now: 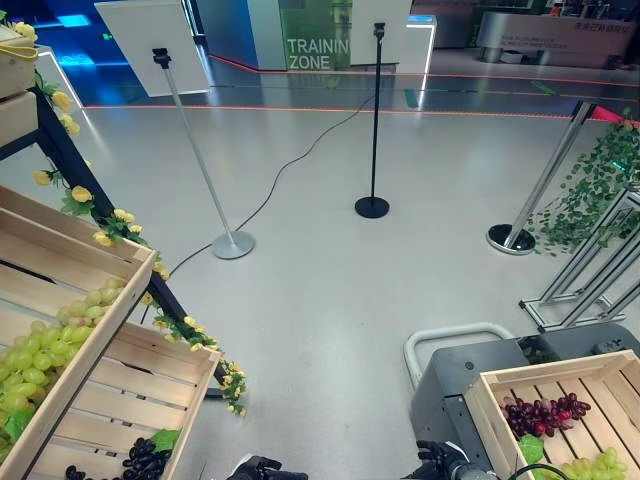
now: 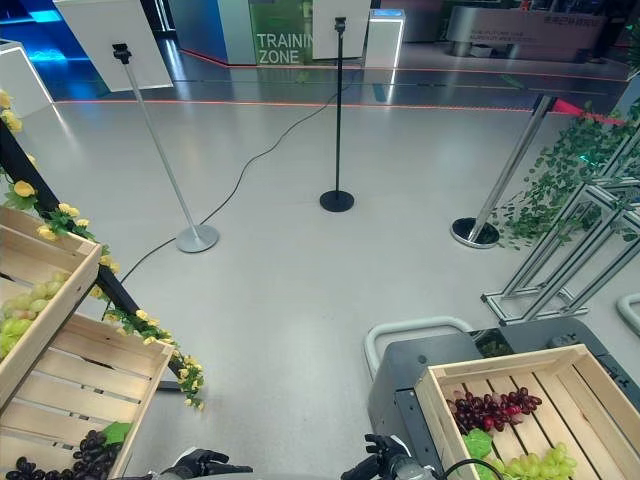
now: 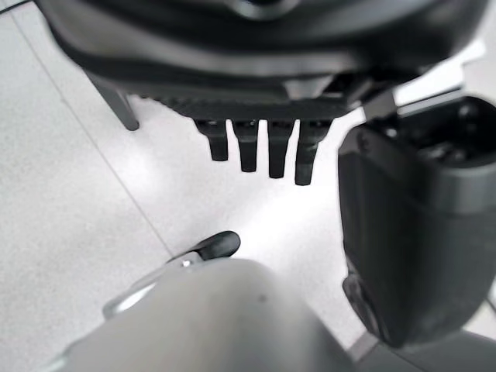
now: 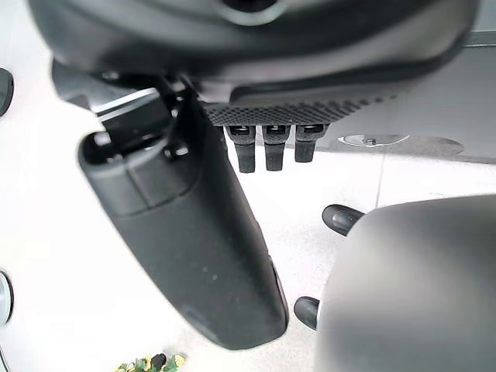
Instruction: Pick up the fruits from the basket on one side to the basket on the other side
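A grey floor [image 1: 330,290] spreads across the frame; a black stand [image 1: 373,205] rises at centre on a round base; a tilted silver pole [image 1: 205,175] left of it carries a white board [image 1: 150,40]; a chrome post [image 1: 540,185] leans at right beside green ivy [image 1: 595,190]; yellow flowers [image 1: 115,225] trail down the left.

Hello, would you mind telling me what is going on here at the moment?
The humanoid stands between two sets of wooden crates and is holding nothing. Its left robot hand and right robot hand hang low over the floor with straight, empty fingers. On its left, a shelf crate holds green grapes, and a lower crate holds dark grapes. On its right, a crate on a grey cart holds red grapes and green grapes.
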Motion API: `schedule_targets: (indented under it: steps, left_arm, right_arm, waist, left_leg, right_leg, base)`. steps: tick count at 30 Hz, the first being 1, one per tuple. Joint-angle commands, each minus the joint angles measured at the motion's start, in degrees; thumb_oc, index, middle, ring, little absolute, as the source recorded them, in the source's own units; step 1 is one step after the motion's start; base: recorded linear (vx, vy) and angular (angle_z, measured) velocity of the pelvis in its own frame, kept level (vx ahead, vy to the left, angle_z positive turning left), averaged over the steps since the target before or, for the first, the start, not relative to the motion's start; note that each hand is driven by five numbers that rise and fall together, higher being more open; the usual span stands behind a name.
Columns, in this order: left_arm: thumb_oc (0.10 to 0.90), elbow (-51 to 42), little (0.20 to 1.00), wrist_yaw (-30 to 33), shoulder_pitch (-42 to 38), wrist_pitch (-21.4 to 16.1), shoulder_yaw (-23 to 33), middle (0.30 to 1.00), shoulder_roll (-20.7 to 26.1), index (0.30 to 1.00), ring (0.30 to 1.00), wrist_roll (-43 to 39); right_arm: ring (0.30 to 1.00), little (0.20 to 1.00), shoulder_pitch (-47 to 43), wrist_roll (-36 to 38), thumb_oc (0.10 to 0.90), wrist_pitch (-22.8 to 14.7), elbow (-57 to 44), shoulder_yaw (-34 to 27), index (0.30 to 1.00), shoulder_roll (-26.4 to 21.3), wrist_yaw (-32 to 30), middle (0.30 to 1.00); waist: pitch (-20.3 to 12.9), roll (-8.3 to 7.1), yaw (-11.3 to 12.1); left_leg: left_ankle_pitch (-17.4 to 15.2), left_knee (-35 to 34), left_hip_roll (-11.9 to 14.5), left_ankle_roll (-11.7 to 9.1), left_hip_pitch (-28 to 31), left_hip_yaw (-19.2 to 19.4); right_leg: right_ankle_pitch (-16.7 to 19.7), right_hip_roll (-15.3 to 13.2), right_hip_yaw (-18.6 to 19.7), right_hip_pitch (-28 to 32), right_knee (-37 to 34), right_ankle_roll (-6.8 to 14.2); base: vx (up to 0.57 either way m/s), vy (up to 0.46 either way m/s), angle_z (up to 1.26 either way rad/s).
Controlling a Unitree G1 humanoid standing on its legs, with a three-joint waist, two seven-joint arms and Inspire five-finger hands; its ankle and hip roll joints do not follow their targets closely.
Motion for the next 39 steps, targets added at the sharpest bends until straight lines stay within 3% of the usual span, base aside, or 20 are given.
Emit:
schedule_targets:
  steps: [1, 24, 30, 35, 37, 39]
  left_arm:
    - [0.800, 2.6, 0.900, -0.2, -2.8, -3.2, -1.0, 0.900, -3.9, 0.900, 0.900, -1.0]
    - [0.800, 2.2, 0.900, -1.1, -2.9, -3.2, -1.3, 0.900, -4.0, 0.900, 0.900, -0.5]
    - [0.800, 1.5, 0.900, 0.9, -3.2, -4.0, -1.4, 0.900, -3.5, 0.900, 0.900, -0.9]
    - [0.800, 0.4, 0.900, 2.0, -4.9, -4.9, -1.6, 0.900, -2.7, 0.900, 0.900, -1.4]
    - [0.800, 0.0, 0.900, 3.5, -5.6, -5.6, -1.5, 0.900, -2.9, 0.900, 0.900, -3.1]
    - [0.800, -0.3, 0.900, 5.3, -5.8, -7.6, -0.9, 0.900, -3.1, 0.900, 0.900, -3.1]
  right_arm:
    - [0.900, 0.900, -2.1, -0.8, 0.800, -0.5, 2.3, 2.0, 0.900, 1.3, 0.9, 0.900]
    - [0.900, 0.900, -2.8, -0.4, 0.800, -0.4, 2.6, 2.3, 0.900, 1.1, 2.7, 0.900]
    - [0.900, 0.900, -3.4, -0.3, 0.800, -5.3, 1.1, 2.9, 0.900, 0.8, 2.0, 0.900]
    - [0.900, 0.900, -5.0, 2.2, 0.800, -6.2, -0.5, 2.8, 0.900, 0.0, 0.7, 0.900]
    - [0.900, 0.900, -5.6, 0.7, 0.800, -7.4, -0.6, 2.6, 0.900, -0.6, -0.4, 0.900]
    - [0.900, 0.900, -5.6, -0.4, 0.800, -8.0, -0.7, 2.5, 0.900, -1.3, -1.7, 0.900]
  waist:
    - [2.0, -1.75, -0.6]
    - [2.5, -1.18, -0.5]
    - [3.3, -0.99, -0.8]
    - [5.5, -0.49, -1.7]
    - [7.0, -0.42, -2.6]
    - [8.0, -1.12, -3.3]
  left_leg:
    - [-3.1, 0.5, -3.9, 1.9, 1.4, 0.5]
    - [-3.0, 0.5, -3.8, 1.8, 1.4, 0.3]
    - [-2.8, 0.5, -3.6, 1.8, 1.4, 1.2]
    - [-2.6, 1.2, -3.4, 2.2, 0.8, 2.5]
    - [-4.0, 5.6, -3.6, 2.1, -0.5, 3.0]
    - [-6.9, 14.5, -4.4, 1.6, -3.3, 3.5]
  right_leg:
    - [1.6, -1.9, 1.0, 1.3, 0.1, 2.1]
    - [1.7, -2.0, 0.9, 1.3, 0.1, 2.0]
    - [1.9, -2.2, 0.7, 1.2, 0.2, 2.1]
    - [1.4, -1.9, 1.6, -1.2, 3.3, 1.7]
    - [1.3, -1.7, 2.7, -2.1, 4.3, 1.1]
    - [1.1, -2.0, 3.5, -2.6, 5.1, 0.0]
  base:
    - [0.00, 0.000, 0.00]
    - [0.00, 0.000, 0.00]
    - [0.01, -0.019, 0.00]
    - [-0.04, -0.068, -0.05]
    - [-0.01, -0.096, -0.10]
    - [0.02, -0.080, -0.21]
